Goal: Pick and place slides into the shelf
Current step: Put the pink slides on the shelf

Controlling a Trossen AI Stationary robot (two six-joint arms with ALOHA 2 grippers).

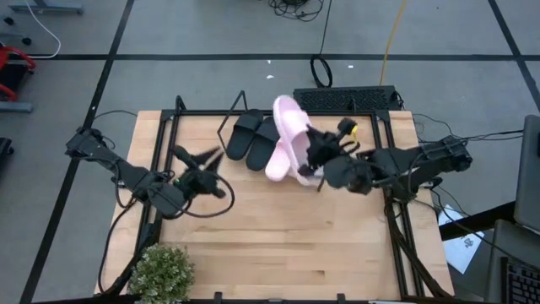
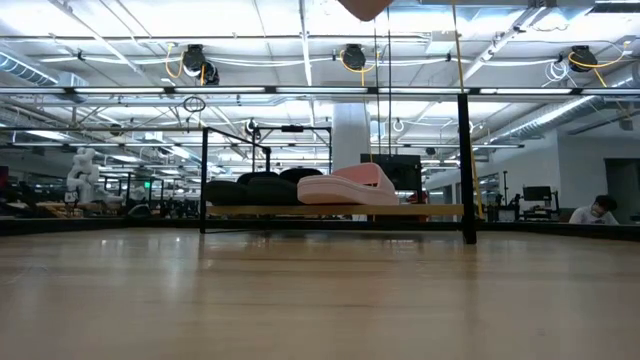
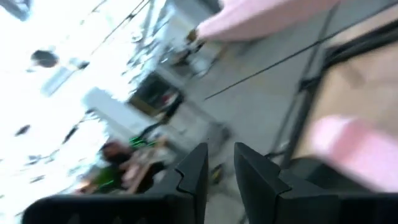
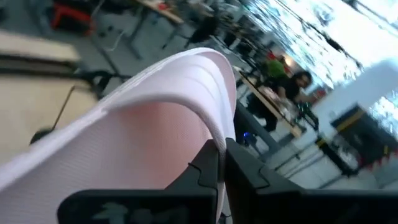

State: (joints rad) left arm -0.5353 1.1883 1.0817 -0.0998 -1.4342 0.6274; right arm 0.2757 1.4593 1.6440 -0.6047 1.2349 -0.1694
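Note:
My right gripper (image 1: 310, 160) is shut on one pale pink slide (image 1: 291, 127) and holds it high above the shelf (image 2: 430, 210); the low view shows only its lower tip (image 2: 365, 6) at the top edge. The other pink slide (image 2: 345, 188) lies sole down on the shelf board beside the two black slides (image 2: 265, 187), which also show from above (image 1: 249, 135). My left gripper (image 1: 215, 169) hovers over the table to the left of the shelf, open by a narrow gap (image 3: 221, 168), with nothing between the fingers. My right gripper (image 4: 222, 155) pinches a thin curved pink edge of the slide (image 4: 217, 134), apparently its wide strap, between the two fingers. The slide is lifted clear of the shelf and the table, and arches up and away in front of the fingers.
The shelf has black rod legs at its ends (image 2: 465, 170) and stands at the table's far side. A potted plant (image 1: 160, 270) sits at the near left corner. A black keyboard (image 1: 346, 99) lies beyond the far edge. People sit in the room behind.

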